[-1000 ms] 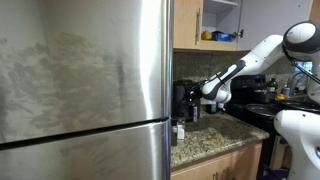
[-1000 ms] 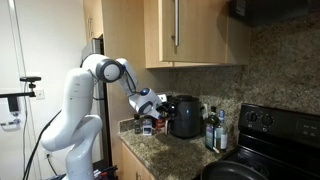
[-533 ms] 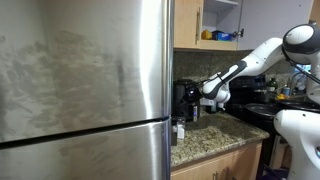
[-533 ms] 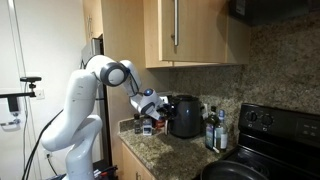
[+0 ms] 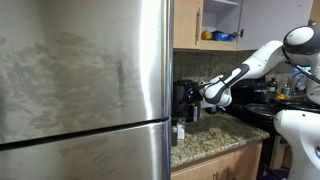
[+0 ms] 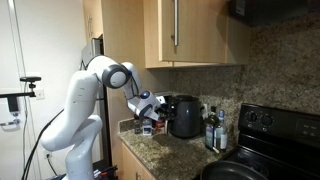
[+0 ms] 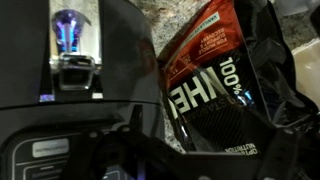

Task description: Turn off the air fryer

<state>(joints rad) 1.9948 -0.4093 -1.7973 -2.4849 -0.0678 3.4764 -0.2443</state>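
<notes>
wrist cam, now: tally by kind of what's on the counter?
Appliances: 2 (air fryer, smaller dark machine with a blue light)
Pouches: 1 (red-and-black pouch)
Total: 3

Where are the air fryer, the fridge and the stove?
air fryer (image 6: 185,118): exterior view, middle of its black body.
fridge (image 5: 80,70): exterior view, upper steel door.
stove (image 6: 272,122): exterior view, black back panel.
</notes>
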